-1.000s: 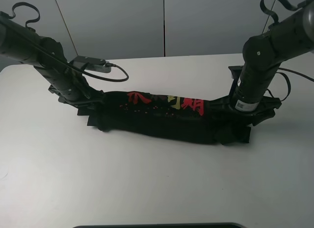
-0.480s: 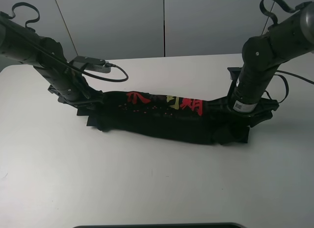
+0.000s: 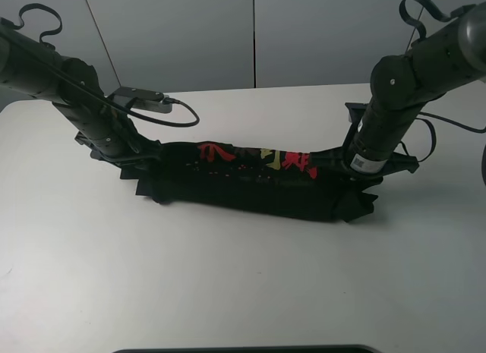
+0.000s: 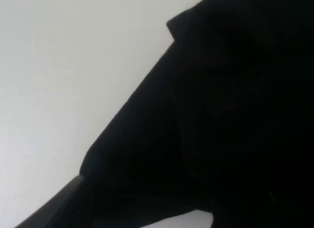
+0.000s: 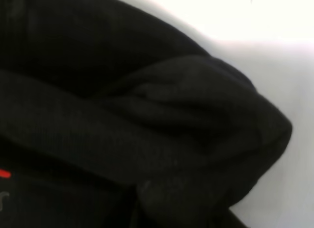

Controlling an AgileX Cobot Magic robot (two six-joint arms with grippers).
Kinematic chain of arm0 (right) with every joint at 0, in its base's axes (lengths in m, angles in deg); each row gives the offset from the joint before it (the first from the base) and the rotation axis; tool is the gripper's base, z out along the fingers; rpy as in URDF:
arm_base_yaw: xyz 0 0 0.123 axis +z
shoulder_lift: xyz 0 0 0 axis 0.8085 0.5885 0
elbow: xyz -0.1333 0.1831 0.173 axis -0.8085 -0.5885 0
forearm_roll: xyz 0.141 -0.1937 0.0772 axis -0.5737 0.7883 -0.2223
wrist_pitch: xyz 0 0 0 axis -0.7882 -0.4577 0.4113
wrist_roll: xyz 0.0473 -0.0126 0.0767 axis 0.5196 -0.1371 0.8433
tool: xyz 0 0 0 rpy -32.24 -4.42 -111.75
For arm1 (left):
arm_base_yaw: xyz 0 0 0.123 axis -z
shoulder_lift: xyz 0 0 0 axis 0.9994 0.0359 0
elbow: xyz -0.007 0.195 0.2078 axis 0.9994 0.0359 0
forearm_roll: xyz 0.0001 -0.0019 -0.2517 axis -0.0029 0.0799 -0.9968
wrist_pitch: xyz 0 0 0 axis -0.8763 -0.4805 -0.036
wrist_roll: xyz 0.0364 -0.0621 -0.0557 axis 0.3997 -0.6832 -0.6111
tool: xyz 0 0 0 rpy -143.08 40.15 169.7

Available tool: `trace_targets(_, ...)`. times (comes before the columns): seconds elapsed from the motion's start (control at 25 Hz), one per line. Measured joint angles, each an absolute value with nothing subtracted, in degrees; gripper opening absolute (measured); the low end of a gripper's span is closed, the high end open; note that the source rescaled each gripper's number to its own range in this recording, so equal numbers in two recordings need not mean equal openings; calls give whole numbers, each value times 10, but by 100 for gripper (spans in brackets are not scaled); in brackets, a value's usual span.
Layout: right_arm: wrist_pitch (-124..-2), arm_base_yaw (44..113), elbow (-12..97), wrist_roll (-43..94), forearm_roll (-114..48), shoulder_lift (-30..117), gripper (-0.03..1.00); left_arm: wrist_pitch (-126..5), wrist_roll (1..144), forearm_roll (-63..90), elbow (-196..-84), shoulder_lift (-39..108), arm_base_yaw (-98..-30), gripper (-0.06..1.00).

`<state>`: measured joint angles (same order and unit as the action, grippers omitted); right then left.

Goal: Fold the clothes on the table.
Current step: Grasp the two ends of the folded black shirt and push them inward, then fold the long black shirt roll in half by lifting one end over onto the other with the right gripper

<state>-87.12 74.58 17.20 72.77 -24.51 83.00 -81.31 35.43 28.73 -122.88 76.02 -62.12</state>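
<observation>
The black T-shirt (image 3: 250,182) lies as a long narrow band across the middle of the white table (image 3: 228,277), with red and yellow characters showing along its top edge. My left gripper (image 3: 144,159) is at its left end and my right gripper (image 3: 357,171) at its right end. Both are buried in the cloth and seem shut on it, holding the top edge slightly raised. The left wrist view is filled by black cloth (image 4: 221,115) beside bare table (image 4: 59,66). The right wrist view shows bunched black folds (image 5: 122,115); no fingers show in either.
Grey wall panels (image 3: 250,34) stand behind the table's far edge. A black cable (image 3: 178,114) loops off the left arm above the shirt. A dark object (image 3: 243,348) lies along the table's near edge.
My right arm has moved left and a little toward the back, taking the shirt's right end with it. The band is shorter and the print more bunched. The left arm is still.
</observation>
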Motion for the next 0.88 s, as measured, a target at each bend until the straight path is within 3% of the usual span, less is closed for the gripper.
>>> trace_targets(0.6, -886, 746, 172, 725, -211, 819, 19, -810, 355, 272, -1230, 691, -621, 94)
trace_targets(0.88, -906, 746, 172, 723, -192, 817, 19, -901, 394, 271, -1276, 655, -621, 94)
